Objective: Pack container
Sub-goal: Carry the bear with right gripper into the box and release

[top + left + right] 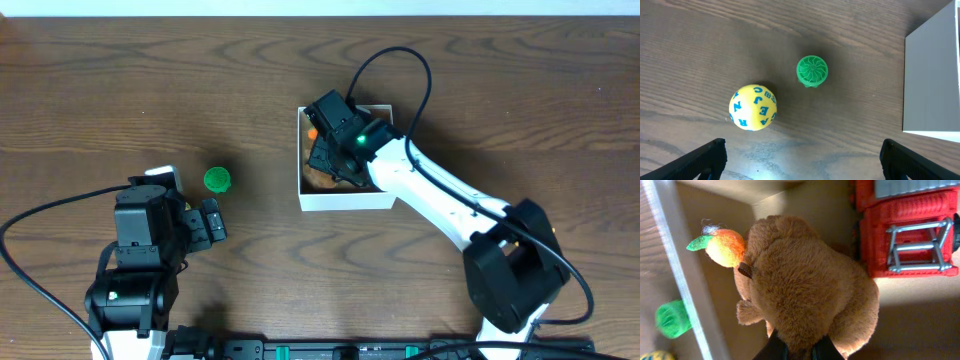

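a: where is the container (345, 201) found, and what is held in it?
b: it is seen on the bench (100, 90), near the middle, on the right arm's side. the right claw (800, 351) is placed inside it, and its fingers are pressed on the lower edge of the brown plush toy (805, 290). the toy is judged to be pinched, though the fingertips are partly buried in the fur

a: what is already lying inside?
b: a red truck (910, 230) is seen just beside the plush. a small orange toy (725, 247) with a green leaf is touching the plush, near the white wall

a: how should this step be done well?
b: the plush should be lowered until it is carried by the tan floor. it should be kept in the free space between the wall and the truck, not laid over the truck. only then should the fingers be spread. the claw should be lifted straight up, because the fur may be caught and the toy dragged out again

a: and the other arm?
b: the left claw (802, 147) is spread wide above the bench and nothing is held between its fingers. a green toy (812, 70) and a yellow ball (753, 107) with blue letters are lying apart from each other, outside the container, so some room should be left for them
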`<state>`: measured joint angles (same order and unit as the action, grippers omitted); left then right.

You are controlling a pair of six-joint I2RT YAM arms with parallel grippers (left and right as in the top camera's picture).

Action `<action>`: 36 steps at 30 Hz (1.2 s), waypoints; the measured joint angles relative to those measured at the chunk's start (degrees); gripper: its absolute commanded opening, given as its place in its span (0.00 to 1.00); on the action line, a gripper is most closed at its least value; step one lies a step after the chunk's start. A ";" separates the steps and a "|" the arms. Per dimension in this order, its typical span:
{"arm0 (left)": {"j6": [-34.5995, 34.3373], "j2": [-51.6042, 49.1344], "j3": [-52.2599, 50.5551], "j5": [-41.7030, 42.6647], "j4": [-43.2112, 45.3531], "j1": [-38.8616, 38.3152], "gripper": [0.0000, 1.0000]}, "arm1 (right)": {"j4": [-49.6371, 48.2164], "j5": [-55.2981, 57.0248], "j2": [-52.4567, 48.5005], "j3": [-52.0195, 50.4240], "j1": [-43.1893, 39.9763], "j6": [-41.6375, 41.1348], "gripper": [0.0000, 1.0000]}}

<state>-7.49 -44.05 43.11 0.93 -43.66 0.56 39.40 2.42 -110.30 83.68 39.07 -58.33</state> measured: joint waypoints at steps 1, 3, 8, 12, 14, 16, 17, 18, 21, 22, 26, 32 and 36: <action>0.00 0.00 0.00 0.00 -0.15 0.00 0.98 | 0.00 0.42 -0.35 0.00 -0.07 -0.31 0.01; 0.00 0.00 0.00 0.00 -0.59 0.00 0.98 | -0.04 1.22 -0.59 0.00 -0.26 -0.87 0.01; 0.00 0.00 0.00 0.00 -1.03 0.00 0.98 | -0.50 2.47 -0.61 0.00 -1.92 -0.98 0.17; 0.00 0.00 0.00 0.00 -1.05 0.00 0.98 | -1.11 2.89 -0.61 0.00 -3.41 0.46 0.46; 0.00 0.00 0.00 0.00 -1.05 0.00 0.98 | -1.14 3.13 -0.61 0.00 -3.74 1.36 0.54; 0.00 0.00 0.00 0.00 -1.07 0.00 0.98 | -1.16 3.41 -0.61 0.00 -3.80 2.64 0.57; 0.00 0.00 0.00 0.00 -1.09 0.00 0.98 | -1.18 3.48 -0.61 0.00 -3.80 3.34 0.59; 0.00 0.00 0.00 0.00 -1.09 0.00 0.98 | -1.25 3.48 -0.61 0.00 -3.72 4.00 0.61; 0.00 0.00 0.00 0.00 -1.09 0.00 0.98 | -2.25 3.65 -0.61 0.00 -3.37 6.14 0.64; 0.00 0.00 0.00 0.00 -1.09 0.00 0.98 | -2.78 3.63 -0.61 0.00 -3.21 6.82 0.65; 0.00 0.00 0.00 0.00 -1.09 0.00 0.98 | -4.87 3.67 -0.61 0.00 -2.75 10.08 0.71; 0.00 0.00 0.00 0.00 -1.11 0.00 0.98 | -5.33 4.72 0.98 0.00 -3.41 15.93 0.99; 0.00 0.00 0.00 0.02 -1.09 -0.02 0.98 | -0.09 5.60 7.34 0.04 -7.19 19.47 0.99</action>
<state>-7.49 -44.05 43.11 0.95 -44.75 0.54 39.31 8.01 -102.96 83.72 31.88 -38.85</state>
